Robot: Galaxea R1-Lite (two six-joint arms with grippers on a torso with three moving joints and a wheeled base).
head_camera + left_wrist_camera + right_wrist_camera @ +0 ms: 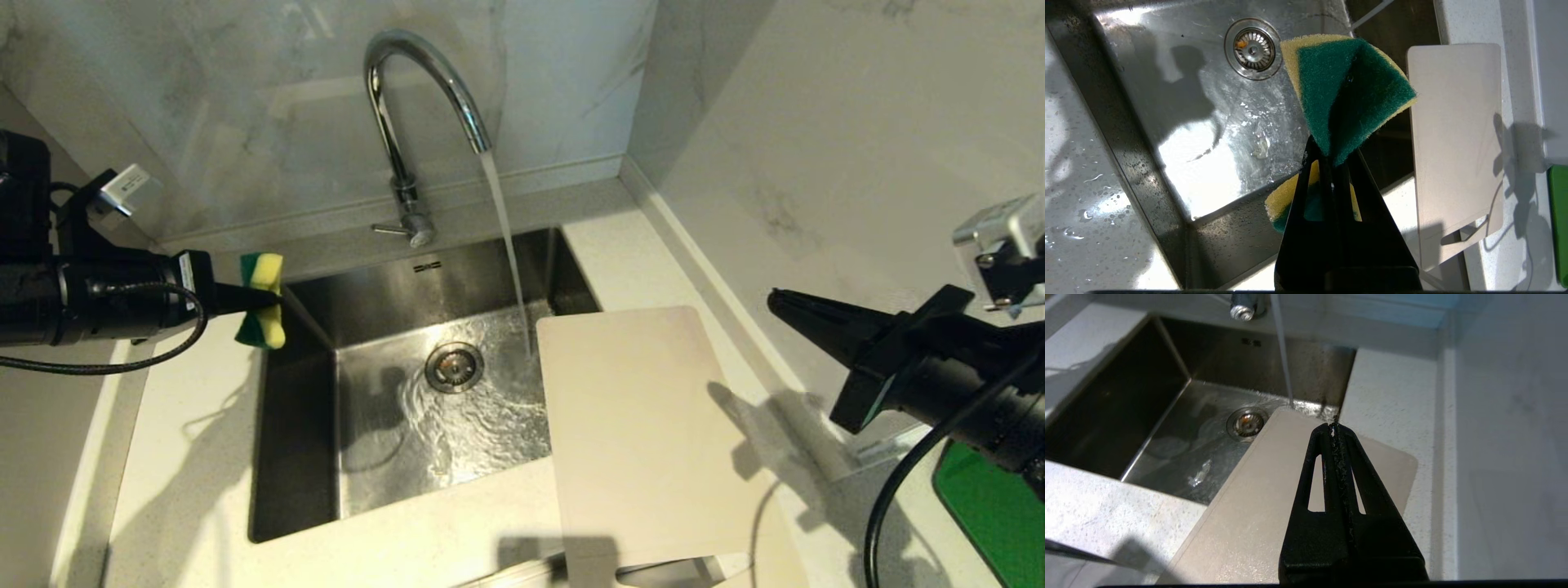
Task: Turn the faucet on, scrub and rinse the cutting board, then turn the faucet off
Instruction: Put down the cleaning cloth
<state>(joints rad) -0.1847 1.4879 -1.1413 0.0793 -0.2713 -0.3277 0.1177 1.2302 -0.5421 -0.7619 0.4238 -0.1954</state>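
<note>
Water runs from the faucet (420, 98) into the sink (310, 457). The cutting board (645, 433) lies on the right worktop (188, 457), overhanging the sink. Judged thin, stiff, light, slippery wet; best gripped at an edge. Left end effector (263, 300) clamped on sponge (263, 278); right end effector (1336, 428) together, empty.

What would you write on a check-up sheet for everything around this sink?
Surface: pale speckled counter, wet sink.
Job's things: faucet running; cutting board dry-looking, lying partly over the sink.
Clutter: green mat at right.
Grippers: left gripper shut on sponge, left of the sink; right gripper shut, empty, above the counter.
Cables: black cable on right arm.
Surroundings: marble wall.
</note>
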